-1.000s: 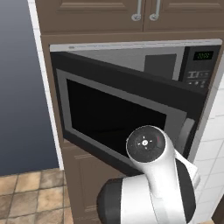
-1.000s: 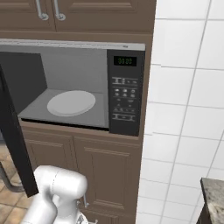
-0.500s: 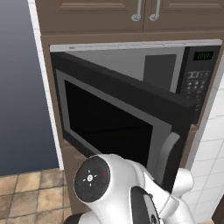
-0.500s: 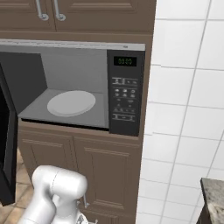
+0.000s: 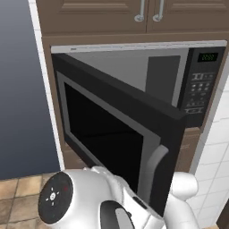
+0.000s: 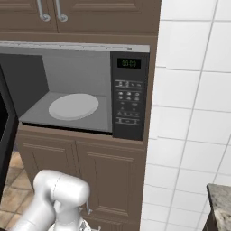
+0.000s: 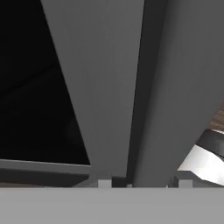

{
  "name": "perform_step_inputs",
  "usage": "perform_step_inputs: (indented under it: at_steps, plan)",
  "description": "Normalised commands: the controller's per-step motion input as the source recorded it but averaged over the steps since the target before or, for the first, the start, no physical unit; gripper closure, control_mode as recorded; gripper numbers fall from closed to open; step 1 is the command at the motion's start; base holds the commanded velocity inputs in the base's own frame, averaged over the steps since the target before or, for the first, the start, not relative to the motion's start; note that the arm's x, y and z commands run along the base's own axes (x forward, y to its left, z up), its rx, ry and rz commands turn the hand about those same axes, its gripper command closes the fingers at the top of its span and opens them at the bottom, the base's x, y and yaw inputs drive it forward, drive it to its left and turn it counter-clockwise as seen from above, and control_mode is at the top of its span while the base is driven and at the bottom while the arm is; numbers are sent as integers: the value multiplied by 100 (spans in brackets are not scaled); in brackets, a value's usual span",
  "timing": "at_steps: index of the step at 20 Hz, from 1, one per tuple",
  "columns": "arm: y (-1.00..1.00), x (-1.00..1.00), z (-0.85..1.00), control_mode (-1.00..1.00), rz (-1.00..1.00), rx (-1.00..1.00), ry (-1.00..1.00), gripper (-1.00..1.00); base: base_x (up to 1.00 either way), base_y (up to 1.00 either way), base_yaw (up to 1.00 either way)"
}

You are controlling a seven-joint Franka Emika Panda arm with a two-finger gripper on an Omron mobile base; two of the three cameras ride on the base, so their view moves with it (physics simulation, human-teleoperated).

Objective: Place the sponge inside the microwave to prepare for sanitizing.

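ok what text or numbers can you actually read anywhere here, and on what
Green display at the top of the microwave control panel: glowing digits, too blurred to read for certain.
Panel buttons below it: light markings, too small to read.
Strip along the microwave's top edge: faint marks, unreadable.
Nothing else carries text.

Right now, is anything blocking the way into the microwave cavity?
Nothing visible does. The microwave door is swung open, and the grey cavity holds just the turntable plate, with bare floor around it. The sponge itself can't be seen here.
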Motion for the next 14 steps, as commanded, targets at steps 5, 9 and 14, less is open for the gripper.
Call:
perform_step_inputs:
  at_steps: [5,9,14]
  plan:
    - [66,4,-25,-100,-4,0,0,100,0,0,0]
    - [69,2,-25,-100,-4,0,0,100,0,0,0]
    - [62,6,-23,-100,-3,0,0,100,0,0,0]
